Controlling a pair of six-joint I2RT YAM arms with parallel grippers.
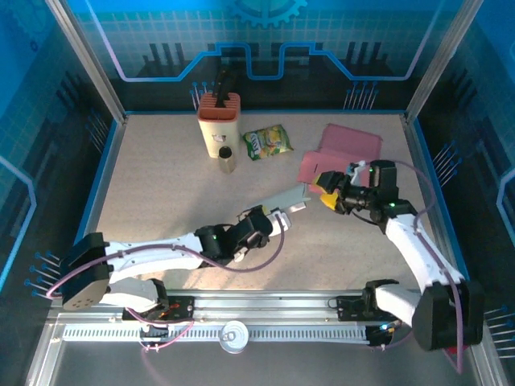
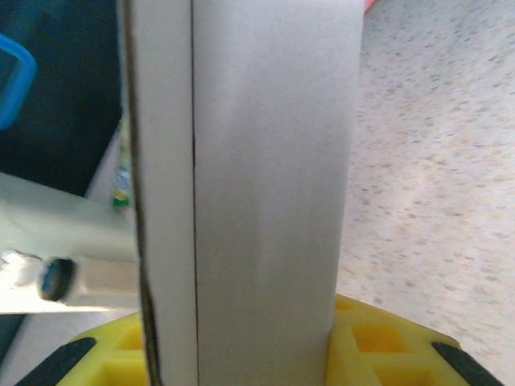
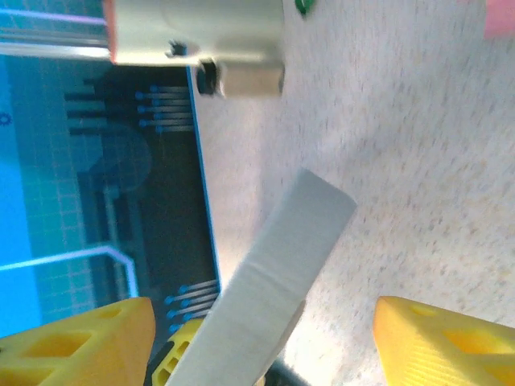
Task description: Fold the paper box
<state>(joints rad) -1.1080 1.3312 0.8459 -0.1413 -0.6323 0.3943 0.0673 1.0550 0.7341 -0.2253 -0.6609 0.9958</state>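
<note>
You had the left gripper (image 1: 288, 212) clamped on the grey flap (image 1: 290, 195) of the paper box (image 1: 346, 145), which was held up above the middle of the table (image 1: 161, 201). Your right gripper (image 3: 265, 342) stood wide open, its 2 fingers still short of that flap, to the right of its end.

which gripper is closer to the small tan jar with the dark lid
Left. The left gripper is below-right of the small tan jar in the top view, shut on a grey cardboard flap; the right gripper, open, is farther right.
</note>
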